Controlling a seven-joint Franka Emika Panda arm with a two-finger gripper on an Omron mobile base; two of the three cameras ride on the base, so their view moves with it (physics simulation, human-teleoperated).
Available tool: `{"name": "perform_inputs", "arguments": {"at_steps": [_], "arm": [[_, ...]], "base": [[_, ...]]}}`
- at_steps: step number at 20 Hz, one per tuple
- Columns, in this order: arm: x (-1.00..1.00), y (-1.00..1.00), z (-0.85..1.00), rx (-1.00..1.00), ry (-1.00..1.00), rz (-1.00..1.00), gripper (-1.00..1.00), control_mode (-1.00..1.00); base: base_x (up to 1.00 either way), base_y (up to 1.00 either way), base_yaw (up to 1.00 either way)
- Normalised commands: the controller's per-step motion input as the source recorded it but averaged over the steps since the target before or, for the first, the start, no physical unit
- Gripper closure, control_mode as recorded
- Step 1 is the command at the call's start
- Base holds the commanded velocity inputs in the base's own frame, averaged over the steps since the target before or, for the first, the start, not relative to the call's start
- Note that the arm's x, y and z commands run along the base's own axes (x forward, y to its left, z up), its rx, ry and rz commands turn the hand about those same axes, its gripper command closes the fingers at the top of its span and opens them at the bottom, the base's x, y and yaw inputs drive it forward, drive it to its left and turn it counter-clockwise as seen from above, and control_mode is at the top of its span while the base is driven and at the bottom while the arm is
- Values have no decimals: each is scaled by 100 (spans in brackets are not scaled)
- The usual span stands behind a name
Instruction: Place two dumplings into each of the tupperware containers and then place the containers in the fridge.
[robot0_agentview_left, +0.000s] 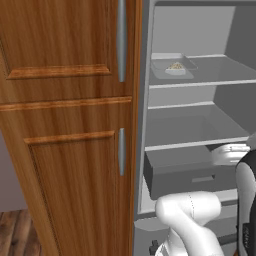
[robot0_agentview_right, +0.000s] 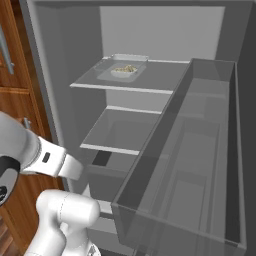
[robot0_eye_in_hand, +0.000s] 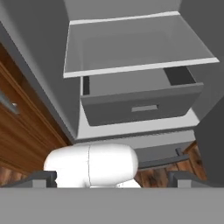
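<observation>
Resting on the fridge (robot0_agentview_left: 150, 125) shelf, tupperware container (robot0_agentview_left: 173, 66), far above the open jaws.

— How many tupperware containers are you counting in the fridge (robot0_agentview_left: 187, 15)?

— I'm seeing one tupperware container (robot0_agentview_left: 173, 65) sitting on the upper shelf, with dumplings (robot0_agentview_right: 125, 69) lying in it; they're too small to count.

— And shelves?

— Two glass shelves (robot0_agentview_right: 120, 131) are showing, and one grey drawer (robot0_eye_in_hand: 140, 105) is sitting under them.

— Anything beside the fridge?

— Two wooden cabinet doors (robot0_agentview_left: 65, 50) are standing there, one above the other, each carrying one grey handle (robot0_agentview_left: 121, 40).
</observation>
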Motion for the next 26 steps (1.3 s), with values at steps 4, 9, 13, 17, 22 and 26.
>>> {"name": "perform_inputs", "arguments": {"at_steps": [4,9,13,17,22,26], "arm": [[0,20,0,-1,0,0,-100,-100],[4,23,-1,-1,5,4,-100,-100],[0,21,-2,0,6,2,-100,-100],[0,14,0,0,5,0,-100,100],[0,0,0,0,0,0,-100,100],[0,0,0,0,0,0,-100,100]], "base": [[0,0,0],[0,0,0],[0,0,0],[-1,4,0],[-74,4,0],[-100,27,0]]}}
